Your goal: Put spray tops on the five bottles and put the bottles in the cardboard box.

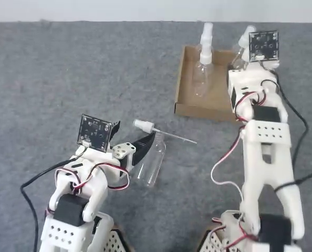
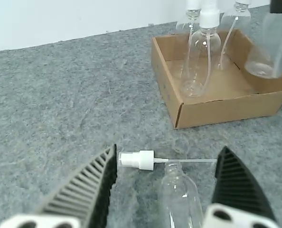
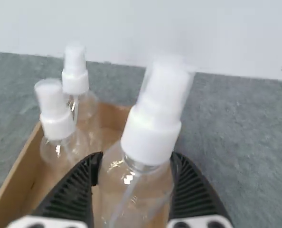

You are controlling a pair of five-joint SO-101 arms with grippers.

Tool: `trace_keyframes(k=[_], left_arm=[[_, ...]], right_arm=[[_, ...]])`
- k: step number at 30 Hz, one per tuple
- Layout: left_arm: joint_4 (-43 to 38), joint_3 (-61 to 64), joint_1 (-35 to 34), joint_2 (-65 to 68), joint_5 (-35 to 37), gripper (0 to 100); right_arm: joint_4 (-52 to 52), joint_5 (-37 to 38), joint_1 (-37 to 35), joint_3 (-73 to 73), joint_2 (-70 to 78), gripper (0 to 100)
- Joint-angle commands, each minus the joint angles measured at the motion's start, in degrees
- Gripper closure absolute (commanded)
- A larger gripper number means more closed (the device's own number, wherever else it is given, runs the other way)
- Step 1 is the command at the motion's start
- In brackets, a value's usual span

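A clear bottle without a top (image 1: 151, 164) (image 2: 180, 199) lies on the grey mat, neck toward a loose white spray top (image 1: 144, 125) (image 2: 138, 160) whose thin tube runs across the mat. My left gripper (image 1: 145, 149) (image 2: 169, 149) is open, its fingers well above the mat. The cardboard box (image 1: 180, 79) (image 2: 226, 111) (image 3: 17, 183) holds upright capped bottles (image 1: 203, 65) (image 2: 200, 54) (image 3: 55, 126). My right gripper (image 1: 241, 59) (image 3: 136, 159) is shut on another capped bottle (image 1: 240, 50) (image 2: 268, 45) (image 3: 143, 185), held upright over the box's right side.
Grey felt covers the table, with open room left of the box and in the far left half. Both arm bases stand at the near edge. A pale wall runs behind the table.
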Motion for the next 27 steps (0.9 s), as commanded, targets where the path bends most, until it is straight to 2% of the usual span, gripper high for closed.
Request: trace_keyframes(k=[1, 17, 27], left_arm=[[-1.7, -0.4, -0.2, -0.9, -0.1, 69], [-1.5, -0.3, -0.2, -0.9, -0.1, 69], [-1.5, -0.3, -0.2, -0.9, -0.1, 69]], right_arm=[[-8.6, -0.4, 1.7, -0.5, 3.2, 99.2], [-26.1, -0.5, 1.7, -0.6, 20.7, 99.2], [-26.3, -0.2, 1.3, -0.6, 23.3, 98.7]])
